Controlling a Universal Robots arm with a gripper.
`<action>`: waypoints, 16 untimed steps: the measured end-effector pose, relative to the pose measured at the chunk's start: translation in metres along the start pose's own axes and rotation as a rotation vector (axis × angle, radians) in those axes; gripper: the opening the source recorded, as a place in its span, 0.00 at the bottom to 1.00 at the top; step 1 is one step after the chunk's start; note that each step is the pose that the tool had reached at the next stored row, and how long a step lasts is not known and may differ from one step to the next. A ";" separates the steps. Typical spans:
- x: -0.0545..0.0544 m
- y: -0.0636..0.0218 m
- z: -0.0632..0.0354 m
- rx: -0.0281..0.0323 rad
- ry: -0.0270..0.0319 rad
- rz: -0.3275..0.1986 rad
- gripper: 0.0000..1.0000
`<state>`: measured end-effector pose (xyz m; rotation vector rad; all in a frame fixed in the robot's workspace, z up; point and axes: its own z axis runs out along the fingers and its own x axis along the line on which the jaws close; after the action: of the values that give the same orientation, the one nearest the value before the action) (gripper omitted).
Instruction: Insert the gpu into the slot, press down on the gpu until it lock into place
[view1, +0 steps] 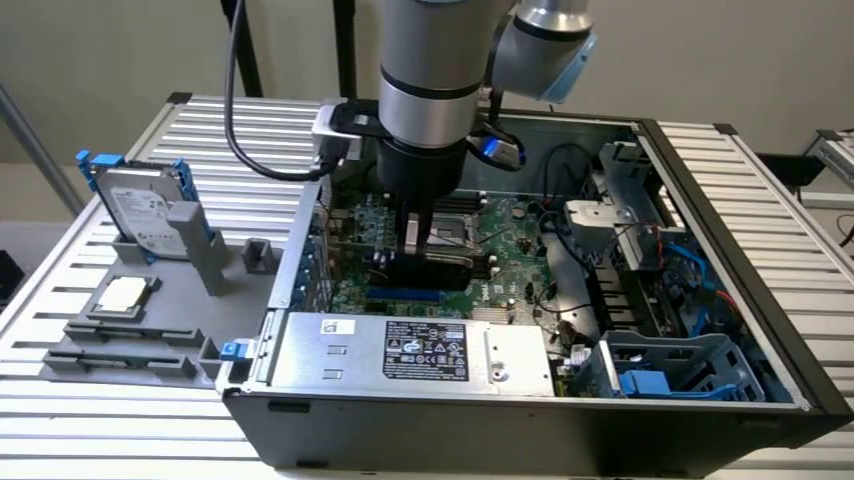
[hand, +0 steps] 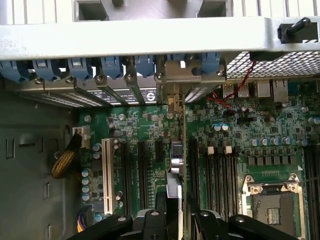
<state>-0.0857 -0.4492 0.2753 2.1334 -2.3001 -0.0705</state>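
Note:
The gpu (view1: 437, 270) is a flat black card standing on edge inside the open computer case, over the green motherboard (view1: 514, 260). My gripper (view1: 414, 235) reaches straight down from the arm and is shut on the card's upper part. In the wrist view the gpu (hand: 175, 165) appears edge-on, running from its metal bracket (hand: 172, 100) at the case's rear wall back to my gripper (hand: 177, 222), with black fingers (hand: 150, 225) on either side. The slot (view1: 404, 297) shows as a bright-blue strip just below the card's lower edge. I cannot tell whether the card touches it.
A silver labelled power-supply box (view1: 414, 350) lies at the case's near side. Blue retention clips (hand: 110, 65) line the rear wall. A white connector (hand: 106, 170), black memory slots (hand: 220, 175) and the CPU socket (hand: 272, 200) flank the card. A hard drive (view1: 140, 215) stands outside on the exterior view's left.

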 end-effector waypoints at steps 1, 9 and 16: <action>0.000 0.0000 0.0008 -0.0001 -0.0003 -0.001 0.26; 0.000 -0.0001 0.0051 -0.0013 -0.0061 -0.024 0.26; 0.000 -0.0002 0.0079 -0.0015 -0.0076 -0.029 0.26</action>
<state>-0.0857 -0.4489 0.2674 2.1701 -2.2725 -0.0805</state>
